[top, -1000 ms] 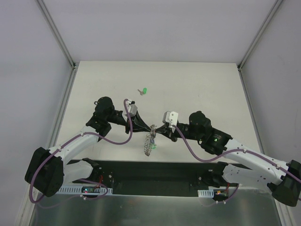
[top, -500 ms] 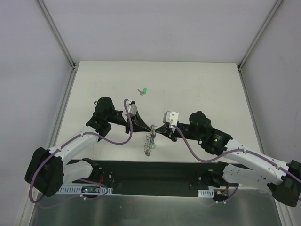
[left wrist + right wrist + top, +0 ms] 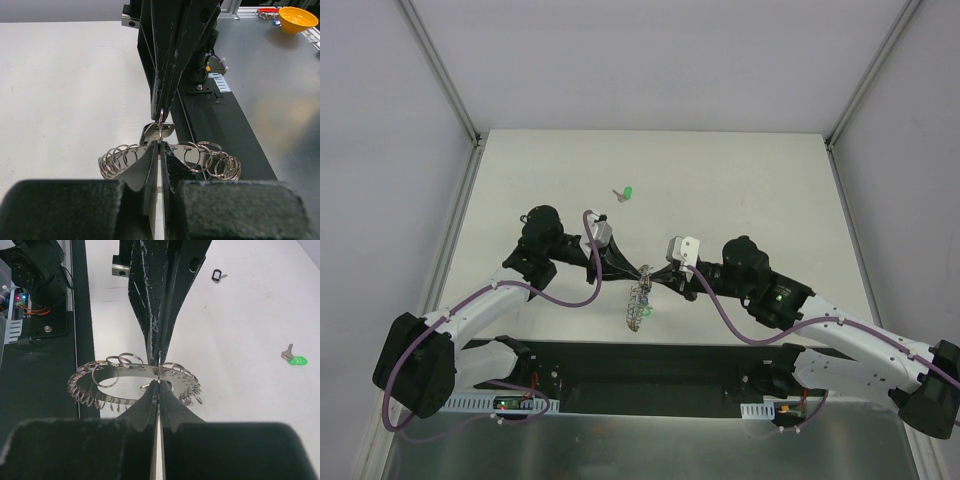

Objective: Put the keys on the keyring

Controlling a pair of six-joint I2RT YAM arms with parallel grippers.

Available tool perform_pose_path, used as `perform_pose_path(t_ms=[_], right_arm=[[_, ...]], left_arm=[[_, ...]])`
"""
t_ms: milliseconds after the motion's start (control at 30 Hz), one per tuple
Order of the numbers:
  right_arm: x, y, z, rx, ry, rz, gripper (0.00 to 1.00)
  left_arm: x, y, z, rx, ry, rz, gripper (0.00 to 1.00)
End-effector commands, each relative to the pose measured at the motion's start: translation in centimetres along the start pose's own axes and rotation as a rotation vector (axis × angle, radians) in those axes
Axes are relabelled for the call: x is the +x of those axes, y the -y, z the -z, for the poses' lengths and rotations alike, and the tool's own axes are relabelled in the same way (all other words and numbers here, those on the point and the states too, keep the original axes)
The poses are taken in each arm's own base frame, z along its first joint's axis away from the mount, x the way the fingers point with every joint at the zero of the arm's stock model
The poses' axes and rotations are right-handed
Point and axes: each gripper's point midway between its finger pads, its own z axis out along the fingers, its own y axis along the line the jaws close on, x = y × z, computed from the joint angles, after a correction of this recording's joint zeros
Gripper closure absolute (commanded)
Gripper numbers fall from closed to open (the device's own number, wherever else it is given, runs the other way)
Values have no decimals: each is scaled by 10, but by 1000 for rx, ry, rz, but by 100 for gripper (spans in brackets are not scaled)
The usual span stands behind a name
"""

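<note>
1. Right wrist view: the keyring (image 3: 120, 371) hangs in the air, nearly upright, with many small wire loops along its rim. The right gripper (image 3: 159, 391) is clamped on the near rim of the keyring, and its fingers are pressed together with no gap.
2. The left gripper (image 3: 159, 149) reaches in from the opposite side of the keyring and is also closed tight on the rim. In the left wrist view the loops spread out on both sides of its fingers.
3. Just beside the keyring, at the tip of the right gripper, there is a small flat silver piece (image 3: 157, 131). I cannot tell if it is a key.
4. The green key (image 3: 296, 360) lies on the table (image 3: 240, 330), well apart from the keyring, and nothing holds it. A small black loop (image 3: 216, 275) lies farther away from the keyring.
5. I judge the keyring to be stiff, light metal, and rather slippery. Its loose loops will probably swing and catch, so the firm rim between the loops looks like the best place to hold it.
6. The green key seems very light and thin, so it may slide on the table when touched. The plastic head looks like the thickest part to pinch.
</note>
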Motion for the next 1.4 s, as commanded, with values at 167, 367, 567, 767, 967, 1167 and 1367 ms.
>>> perform_pose_path(t_ms=[167, 367, 567, 767, 967, 1167, 1367], right_arm=[[-21, 3, 2, 21, 75, 17, 99], [-22, 4, 2, 25, 78, 17, 99], [-21, 3, 1, 16, 76, 14, 99], [-22, 2, 1, 11, 80, 14, 99], [-23, 1, 1, 5, 81, 14, 99], [-22, 1, 0, 5, 75, 9, 99], [-19, 1, -2, -3, 64, 4, 99]], left_arm=[[-27, 0, 0, 9, 30, -125, 100], [-27, 1, 0, 11, 30, -127, 100], [-27, 0, 0, 6, 30, -125, 100], [-27, -1, 0, 3, 30, -124, 100], [-26, -1, 0, -3, 30, -121, 100], [-27, 0, 0, 0, 30, -127, 100], [-27, -1, 0, -2, 30, -127, 100]])
